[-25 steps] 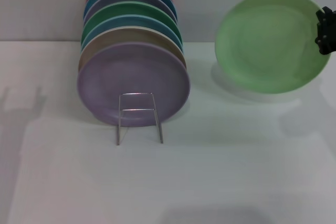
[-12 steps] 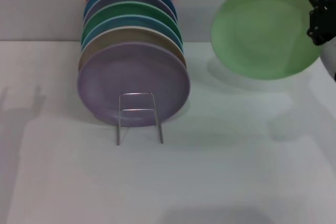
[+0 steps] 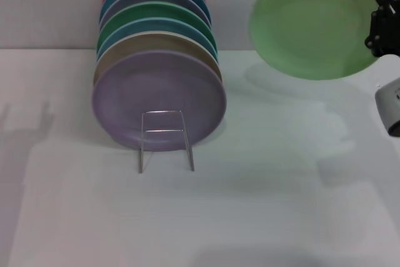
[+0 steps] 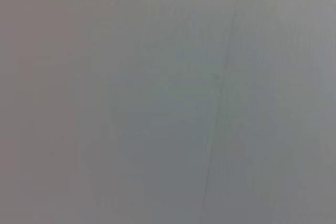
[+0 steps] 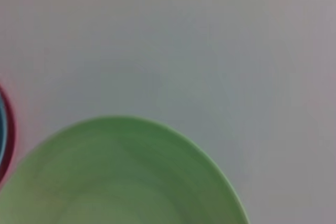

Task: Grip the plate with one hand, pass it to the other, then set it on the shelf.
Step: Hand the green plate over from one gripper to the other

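The light mint-green plate (image 3: 315,24) hangs in the air at the far right of the head view, tilted up above the table. My right gripper (image 3: 379,26) is shut on its right rim. The plate also fills the lower part of the right wrist view (image 5: 121,177). The silver wire shelf (image 3: 165,139) stands on the table left of centre, with its upright loop in front of a lavender plate (image 3: 159,99). My left gripper is out of view; the left wrist view shows only a blank grey surface.
Several coloured plates (image 3: 156,26) stand on edge in a row behind the lavender one, from a tan plate to a red one at the back. The white table (image 3: 250,204) stretches in front. A grey wall (image 3: 50,4) lies behind.
My right gripper has lifted the mint-green plate upward and slightly left; its shadow on the table has spread out below it. The rack and the other plates have not moved.
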`<state>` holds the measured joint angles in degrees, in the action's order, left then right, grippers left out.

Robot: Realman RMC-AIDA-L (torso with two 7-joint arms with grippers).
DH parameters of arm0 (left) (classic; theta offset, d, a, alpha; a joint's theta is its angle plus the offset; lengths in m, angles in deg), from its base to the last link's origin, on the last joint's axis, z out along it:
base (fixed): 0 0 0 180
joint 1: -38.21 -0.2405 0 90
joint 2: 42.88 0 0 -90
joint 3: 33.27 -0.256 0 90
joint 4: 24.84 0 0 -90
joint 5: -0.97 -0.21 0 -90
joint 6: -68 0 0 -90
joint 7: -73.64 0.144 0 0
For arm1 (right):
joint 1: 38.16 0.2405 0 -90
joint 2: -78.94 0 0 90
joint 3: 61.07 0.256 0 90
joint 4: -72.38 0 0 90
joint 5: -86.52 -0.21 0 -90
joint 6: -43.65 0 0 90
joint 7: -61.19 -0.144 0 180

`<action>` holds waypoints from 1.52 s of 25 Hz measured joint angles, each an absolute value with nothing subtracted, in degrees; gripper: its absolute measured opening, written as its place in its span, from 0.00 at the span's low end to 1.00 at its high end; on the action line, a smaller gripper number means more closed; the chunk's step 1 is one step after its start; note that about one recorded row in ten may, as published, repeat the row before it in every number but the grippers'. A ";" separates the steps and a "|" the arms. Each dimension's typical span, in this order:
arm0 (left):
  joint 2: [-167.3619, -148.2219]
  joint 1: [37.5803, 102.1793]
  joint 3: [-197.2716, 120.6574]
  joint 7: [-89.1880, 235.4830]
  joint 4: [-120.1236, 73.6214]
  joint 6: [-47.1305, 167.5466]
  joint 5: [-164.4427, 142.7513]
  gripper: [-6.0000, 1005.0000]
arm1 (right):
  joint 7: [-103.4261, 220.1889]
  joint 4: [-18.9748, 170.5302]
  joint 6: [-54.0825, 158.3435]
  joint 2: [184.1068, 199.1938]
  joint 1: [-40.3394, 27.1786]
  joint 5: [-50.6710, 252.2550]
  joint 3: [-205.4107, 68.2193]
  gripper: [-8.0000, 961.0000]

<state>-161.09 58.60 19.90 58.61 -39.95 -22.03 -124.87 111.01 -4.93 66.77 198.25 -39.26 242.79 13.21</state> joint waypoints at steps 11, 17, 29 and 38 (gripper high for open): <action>-161.22 58.56 19.64 58.74 -39.78 -21.04 -124.90 0.83 | 90.91 9.61 91.69 198.32 -38.86 242.78 9.34 0.03; -161.45 57.95 18.34 58.80 -39.78 -20.37 -124.91 0.83 | 79.45 19.28 101.32 198.12 -37.55 242.78 9.03 0.03; -161.54 54.82 13.29 56.65 -40.54 -24.28 -124.97 0.83 | 62.46 35.61 111.62 197.70 -31.90 243.65 7.83 0.03; -161.71 52.90 13.32 55.70 -41.11 -27.37 -124.56 0.83 | 53.61 38.01 115.60 197.51 -33.09 249.04 7.51 0.03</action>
